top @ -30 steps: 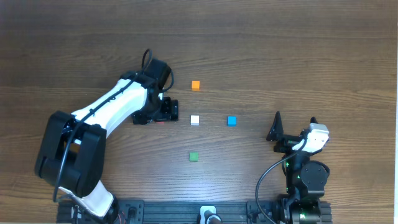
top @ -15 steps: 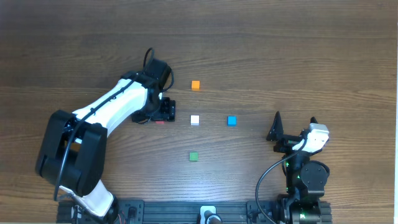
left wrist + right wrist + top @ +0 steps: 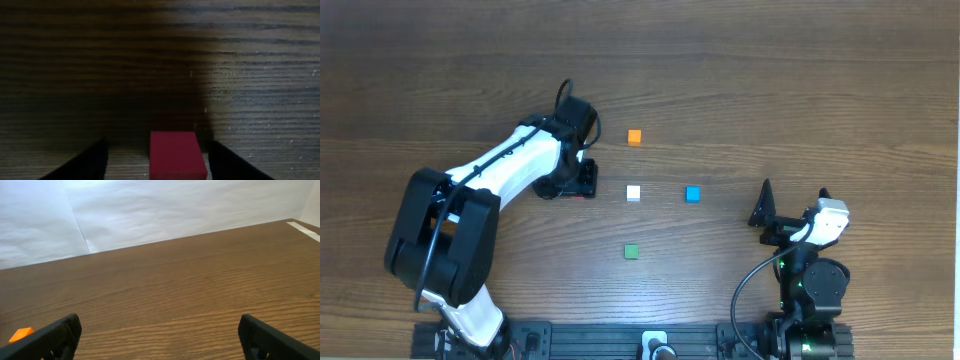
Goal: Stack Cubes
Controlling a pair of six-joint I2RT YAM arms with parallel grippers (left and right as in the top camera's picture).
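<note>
A red cube (image 3: 177, 155) rests on the wood between the fingers of my left gripper (image 3: 157, 150), closer to one finger; the fingers are apart and not pressing it. From above, the left gripper (image 3: 587, 180) sits low on the table just left of a white cube (image 3: 633, 193). An orange cube (image 3: 635, 137) lies behind it, a blue cube (image 3: 693, 194) to the right and a green cube (image 3: 631, 252) nearer the front. My right gripper (image 3: 790, 205) is open and empty near its base; its wrist view catches the orange cube (image 3: 21, 334).
The wooden table (image 3: 800, 90) is bare around the cubes. A white wall (image 3: 150, 210) stands behind the table's far edge. The arm bases and a black rail (image 3: 650, 340) line the front edge.
The left gripper has come down slightly, and its fingers are closing. The cubes and the right arm have not moved.
</note>
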